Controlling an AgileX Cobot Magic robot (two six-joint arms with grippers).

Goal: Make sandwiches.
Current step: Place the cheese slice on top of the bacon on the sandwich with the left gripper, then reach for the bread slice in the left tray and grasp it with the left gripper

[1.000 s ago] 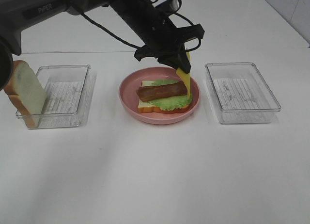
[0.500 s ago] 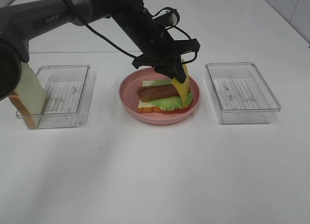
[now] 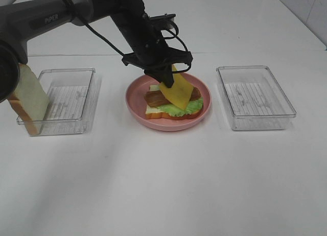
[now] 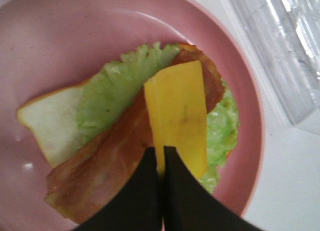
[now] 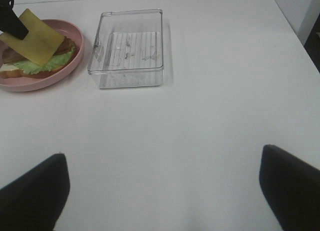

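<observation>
Left gripper (image 4: pixel 161 153) pinches the yellow cheese slice (image 4: pixel 177 116) by one edge, tilted just over the bacon strip (image 4: pixel 107 163), lettuce (image 4: pixel 107 93) and bread slice (image 4: pixel 52 123) beneath it. Right gripper (image 5: pixel 162 188) hangs spread wide, gripping nothing, well away.

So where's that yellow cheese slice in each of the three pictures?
Exterior high: the cheese slice hangs tilted over the pink plate, pinched by the left claw.
Left wrist: the cheese fills the middle, above bacon and lettuce.
Right wrist: it sits at the far edge, over the plate.
Shared landmark: the pink plate.
</observation>
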